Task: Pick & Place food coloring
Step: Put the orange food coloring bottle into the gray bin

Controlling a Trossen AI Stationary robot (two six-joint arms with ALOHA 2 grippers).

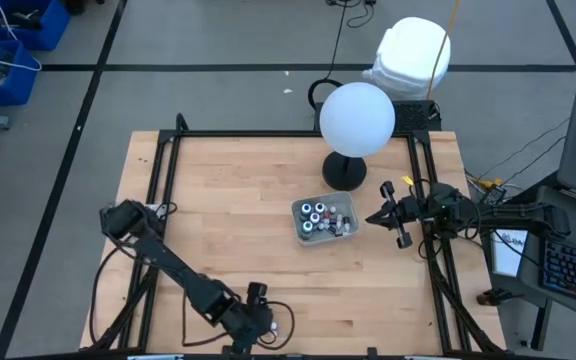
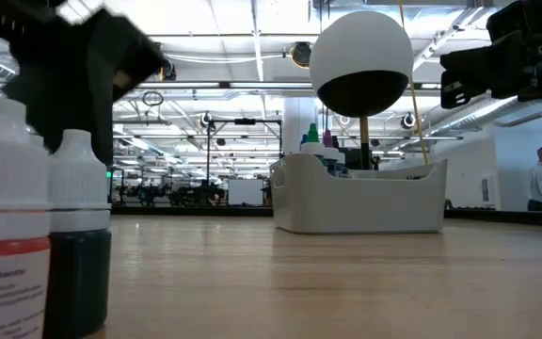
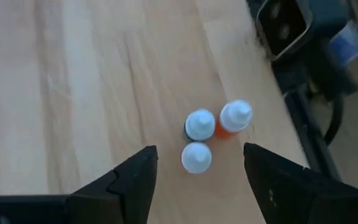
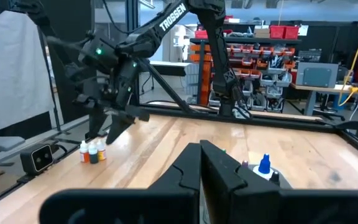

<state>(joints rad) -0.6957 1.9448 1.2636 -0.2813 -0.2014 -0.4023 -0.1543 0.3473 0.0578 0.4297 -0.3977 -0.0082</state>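
Observation:
Three little food coloring bottles with white caps stand upright in a tight cluster on the wooden table near its near edge: one orange-red, one dark, and one yellow-orange. The low view shows two of them close up. My left gripper hangs open just above the cluster, slanting down, a finger on either side, touching nothing; the right wrist view shows it from afar. More bottles stand in the clear tray at mid-table. My right gripper waits shut beside the tray's right side.
A white globe on a black stand rises just behind the tray. Black frame rails run along the table's left, far and right sides. A camera block sits at the table's near edge close to the bottles. Bare wood lies left of the tray.

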